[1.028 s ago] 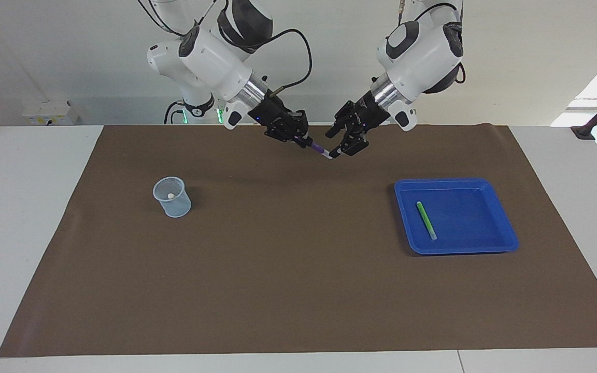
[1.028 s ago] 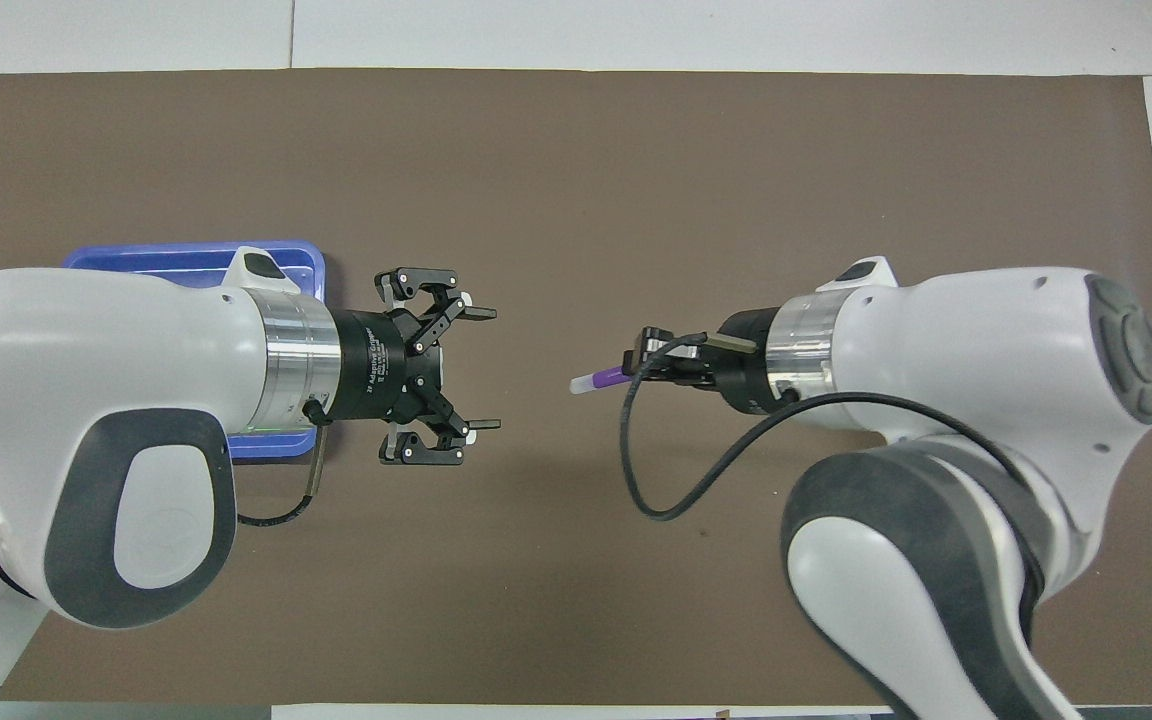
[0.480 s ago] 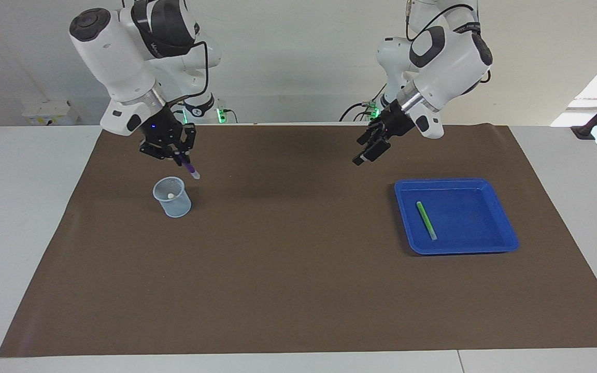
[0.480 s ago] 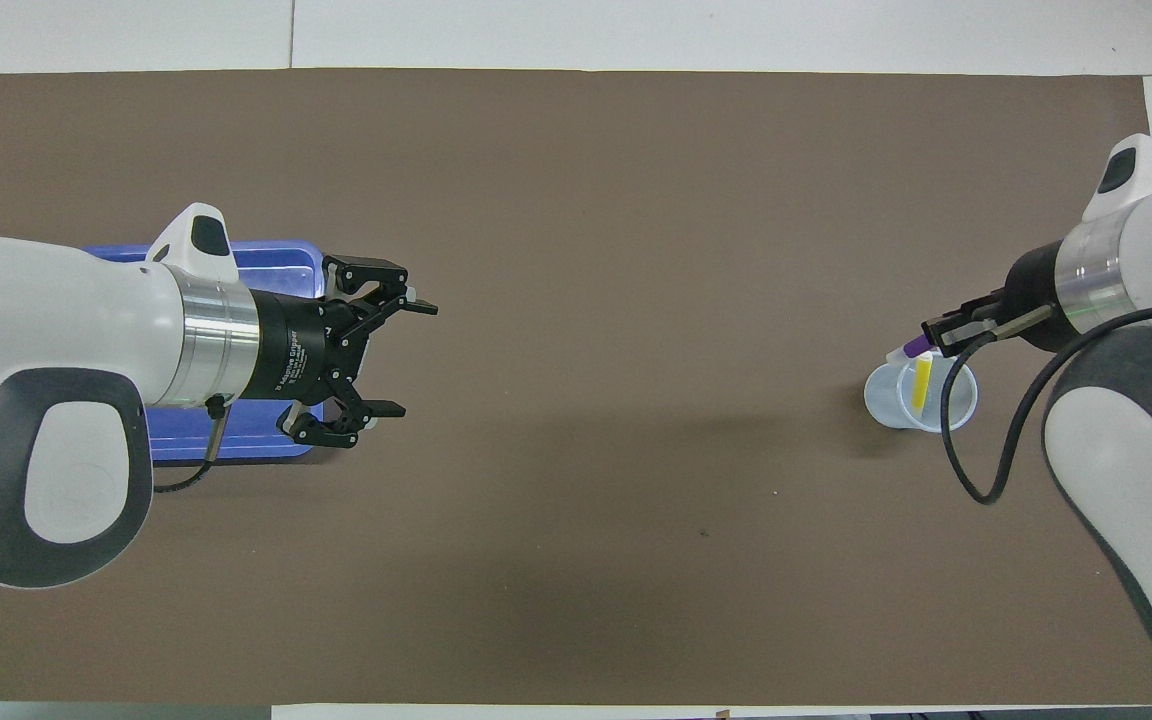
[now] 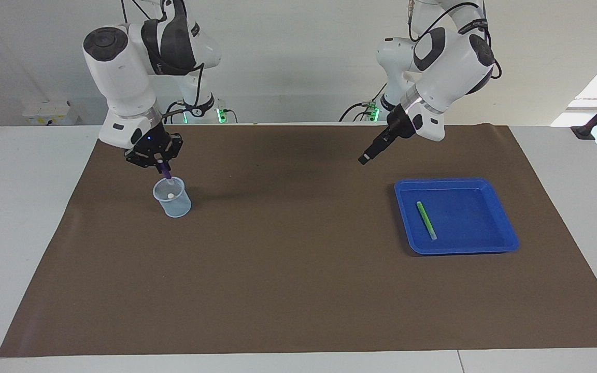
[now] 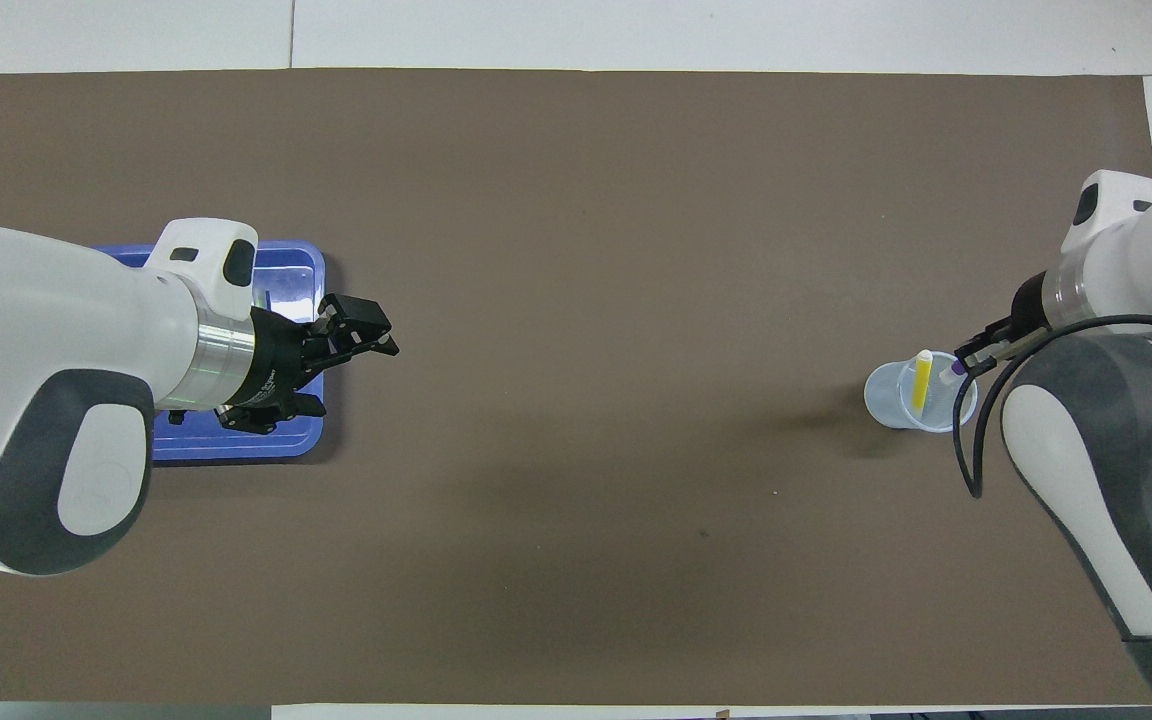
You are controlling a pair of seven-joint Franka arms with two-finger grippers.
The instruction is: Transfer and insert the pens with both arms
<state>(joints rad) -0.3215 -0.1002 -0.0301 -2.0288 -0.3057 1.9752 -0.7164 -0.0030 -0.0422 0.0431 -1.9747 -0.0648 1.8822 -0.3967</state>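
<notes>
My right gripper [image 5: 161, 165] is shut on the purple pen [image 5: 166, 174] and holds it nearly upright over the clear plastic cup [image 5: 173, 199]. The pen's pale cap end is at the cup's mouth. In the overhead view the purple pen [image 6: 950, 371] dips into the cup [image 6: 886, 400] beside the yellow pen [image 6: 923, 380], which stands inside it, and the right gripper [image 6: 976, 358] is beside the cup. The green pen [image 5: 426, 220] lies in the blue tray [image 5: 506, 243]. My left gripper [image 5: 365, 158] is open and empty in the air over the mat beside the tray.
A brown mat [image 5: 288, 269] covers most of the white table. The tray sits toward the left arm's end, the cup toward the right arm's end. In the overhead view the left arm [image 6: 66, 370] covers most of the tray [image 6: 308, 252] and hides the green pen.
My right gripper carried the purple pen from mid-table to over the cup and turned it upright, its tip now in the cup's mouth. My left gripper drew back toward the tray and rotated.
</notes>
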